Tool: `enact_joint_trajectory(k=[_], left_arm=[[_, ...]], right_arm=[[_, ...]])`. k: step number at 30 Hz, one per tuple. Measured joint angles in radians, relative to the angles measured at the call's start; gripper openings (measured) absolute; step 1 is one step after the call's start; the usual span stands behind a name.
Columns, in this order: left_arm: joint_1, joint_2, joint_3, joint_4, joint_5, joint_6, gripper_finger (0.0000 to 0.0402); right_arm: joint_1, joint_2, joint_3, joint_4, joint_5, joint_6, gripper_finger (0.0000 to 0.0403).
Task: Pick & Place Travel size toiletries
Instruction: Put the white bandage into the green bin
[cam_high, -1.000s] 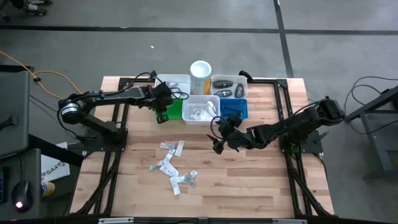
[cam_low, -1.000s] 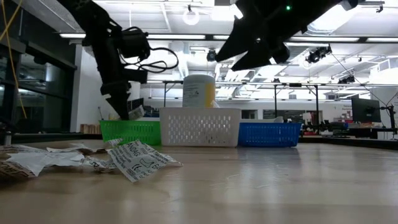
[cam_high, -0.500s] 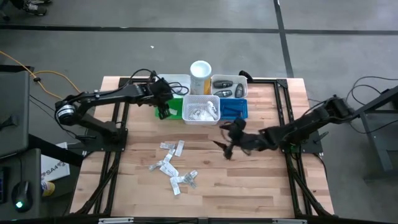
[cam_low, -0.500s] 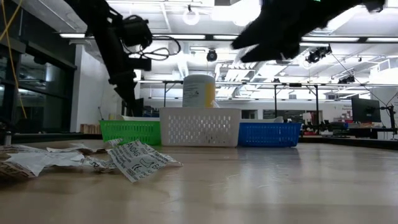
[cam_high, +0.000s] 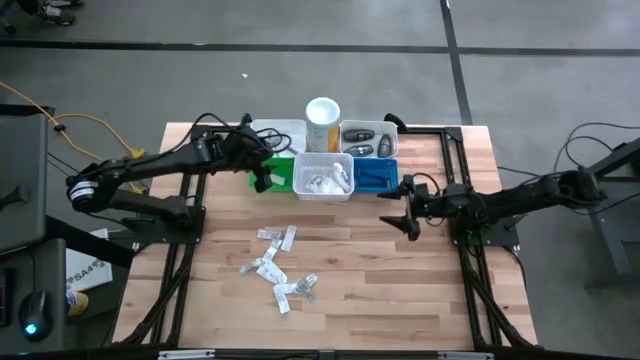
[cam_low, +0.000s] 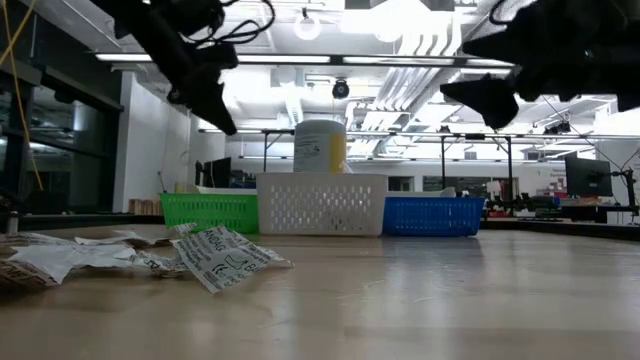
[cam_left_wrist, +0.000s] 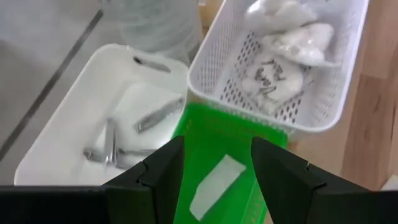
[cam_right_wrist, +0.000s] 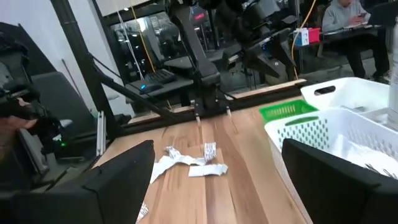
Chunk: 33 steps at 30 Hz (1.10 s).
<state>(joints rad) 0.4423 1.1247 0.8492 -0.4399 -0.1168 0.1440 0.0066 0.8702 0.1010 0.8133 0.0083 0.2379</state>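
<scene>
Several white crinkly toiletry packets (cam_high: 278, 265) lie loose on the wooden table, near its middle; they also show in the low view (cam_low: 215, 258). One white sachet (cam_left_wrist: 216, 185) lies inside the green bin (cam_left_wrist: 214, 134). My left gripper (cam_left_wrist: 217, 146) hangs open above that bin (cam_high: 282, 176), holding nothing. My right gripper (cam_high: 398, 212) is open too, with nothing between its fingers. It hovers level near the table's right side, pointing at the packets (cam_right_wrist: 193, 158).
A white basket (cam_high: 322, 178) of packets sits between the green bin and a blue bin (cam_high: 378, 175). Behind them stand two white bins (cam_high: 280, 130) (cam_high: 368, 140) and a tall white cylinder (cam_high: 322, 118). A person (cam_right_wrist: 348, 15) sits beyond the table.
My left gripper has opened over the green bin and let go of a packet, then risen and tipped less steeply. My right gripper has drawn back fast from the table's middle toward its right edge, risen a little and levelled out, staying open.
</scene>
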Motion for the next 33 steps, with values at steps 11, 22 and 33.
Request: enact_joint_trajectory(k=[11,22,33], left_arm=[[0.002,-0.117,-0.134,0.096,0.013,-0.044,0.0184],[0.000,-0.256,-0.215,0.090,0.036,-0.097,0.0184],[0.000,-0.373,-0.248,0.049,0.078,-0.135,0.0184]], right_arm=[[-0.026,-0.153,-0.092,-0.099,0.018,-0.007,0.0346],[-0.027,-0.280,-0.093,-0.296,0.045,-0.044,0.0346],[-0.027,-0.460,-0.093,-0.546,0.043,-0.054,0.0346]])
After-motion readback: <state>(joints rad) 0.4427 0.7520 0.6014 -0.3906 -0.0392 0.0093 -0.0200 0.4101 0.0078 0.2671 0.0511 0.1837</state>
